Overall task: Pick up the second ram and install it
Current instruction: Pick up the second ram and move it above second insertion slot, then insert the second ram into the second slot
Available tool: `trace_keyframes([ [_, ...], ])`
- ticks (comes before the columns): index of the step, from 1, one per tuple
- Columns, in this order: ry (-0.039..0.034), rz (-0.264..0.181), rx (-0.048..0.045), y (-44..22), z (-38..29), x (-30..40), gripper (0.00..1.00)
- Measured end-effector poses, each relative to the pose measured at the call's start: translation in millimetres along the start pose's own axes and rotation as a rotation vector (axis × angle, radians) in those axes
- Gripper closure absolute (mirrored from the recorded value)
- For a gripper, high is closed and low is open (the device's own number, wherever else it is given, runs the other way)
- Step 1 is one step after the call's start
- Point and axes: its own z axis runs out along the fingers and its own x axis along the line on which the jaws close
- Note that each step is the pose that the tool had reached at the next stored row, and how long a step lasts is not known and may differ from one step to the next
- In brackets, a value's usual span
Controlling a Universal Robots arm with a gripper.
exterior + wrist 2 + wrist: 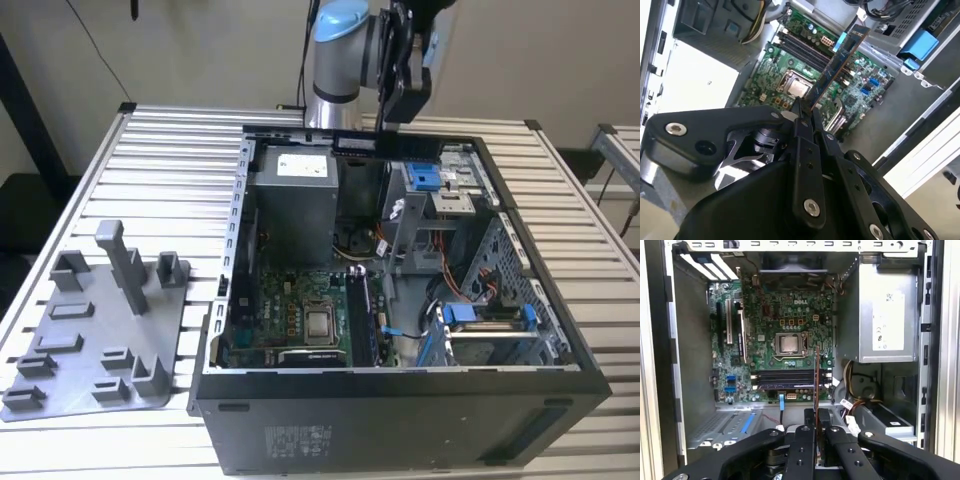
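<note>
My gripper point(401, 122) hangs above the back rim of the open computer case point(400, 425), shut on the second ram point(388, 145), a long dark strip held level in the air. In the second wrist view the ram point(840, 57) sticks out from the gripper point(805, 109) over the green motherboard point(860, 95). The first wrist view shows the ram point(817, 375) edge-on, in line with the gripper point(816, 412). Beneath it lie the dark memory slots point(787, 379) next to the processor socket point(789, 343).
A grey power supply point(295, 200) fills the case's back corner on the exterior view's left. Drive cages with blue latches point(480, 318) and loose cables crowd the exterior view's right. A grey fixture plate point(100, 330) with upright posts lies on the slatted table beside the case.
</note>
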Motion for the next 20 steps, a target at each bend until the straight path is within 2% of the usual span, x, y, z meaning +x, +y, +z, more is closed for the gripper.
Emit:
trace_keyframes([
  [7,-0.0028,-0.007,-0.0004,1.3,6.9,-10.0,0.86],
  [20,-0.0032,-0.007,-0.0047,1.4,7.5,-10.2,0.86],
])
